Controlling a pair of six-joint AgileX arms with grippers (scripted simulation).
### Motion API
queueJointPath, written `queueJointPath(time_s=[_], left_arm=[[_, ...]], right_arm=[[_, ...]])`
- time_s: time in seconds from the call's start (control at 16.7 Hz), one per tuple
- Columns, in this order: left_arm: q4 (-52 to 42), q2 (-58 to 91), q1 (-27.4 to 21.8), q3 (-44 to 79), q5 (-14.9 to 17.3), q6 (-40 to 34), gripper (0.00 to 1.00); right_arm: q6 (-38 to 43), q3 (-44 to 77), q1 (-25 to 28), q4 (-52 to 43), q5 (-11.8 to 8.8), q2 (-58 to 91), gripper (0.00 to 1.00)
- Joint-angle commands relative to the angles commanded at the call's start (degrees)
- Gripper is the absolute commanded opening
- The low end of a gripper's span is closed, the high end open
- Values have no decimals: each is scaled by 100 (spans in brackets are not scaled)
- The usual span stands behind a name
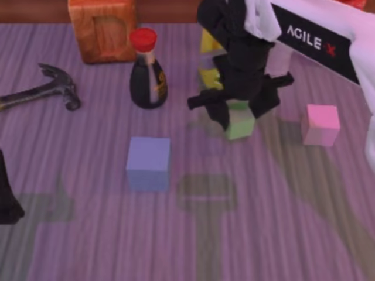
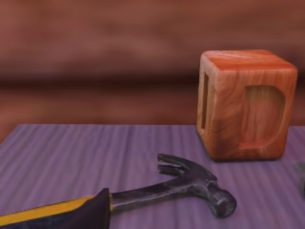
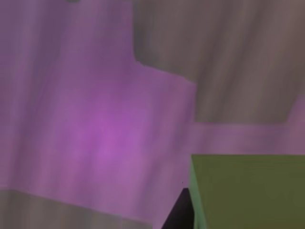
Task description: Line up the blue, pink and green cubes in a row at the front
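Blue cube [image 1: 149, 163] sits nearest the front, left of centre on the purple table [image 1: 88, 234]. Behind it, the right gripper [image 1: 237, 114] pinches the green cube [image 1: 241, 123], whose top it hides; the right wrist view shows that cube's face [image 3: 248, 191]. Pink cube [image 1: 320, 124] lies right. Farther back: hammer [image 1: 41, 91], sauce bottle [image 1: 147, 70], wooden block [image 1: 102, 29]. Left gripper [image 1: 7, 202] is cut off at the left edge; fingers cannot be told.

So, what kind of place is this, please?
Probably a simulated tabletop test scene, not a real room: a purple table holds unrelated props, namely a hammer, a soy sauce bottle, a wooden block and plain cubes such as the blue cube.
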Motion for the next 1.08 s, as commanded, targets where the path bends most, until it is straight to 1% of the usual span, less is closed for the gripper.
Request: queueJointPath(time_s=[0.12, 0.42, 0.54, 0.78, 1.08], left_arm=[[0, 0, 0, 0, 0, 0, 100], [0, 0, 0, 0, 0, 0, 100], [0, 0, 0, 0, 0, 0, 100], [0, 0, 0, 0, 0, 0, 100], [0, 0, 0, 0, 0, 0, 100]], right_arm=[[-6, 172, 8, -182, 1, -40, 0], [9, 158, -21, -171, -2, -34, 0], [116, -39, 24, -97, -1, -203, 0], [668, -1110, 237, 252, 5, -1011, 0], [1663, -3293, 640, 810, 15, -2378, 0]])
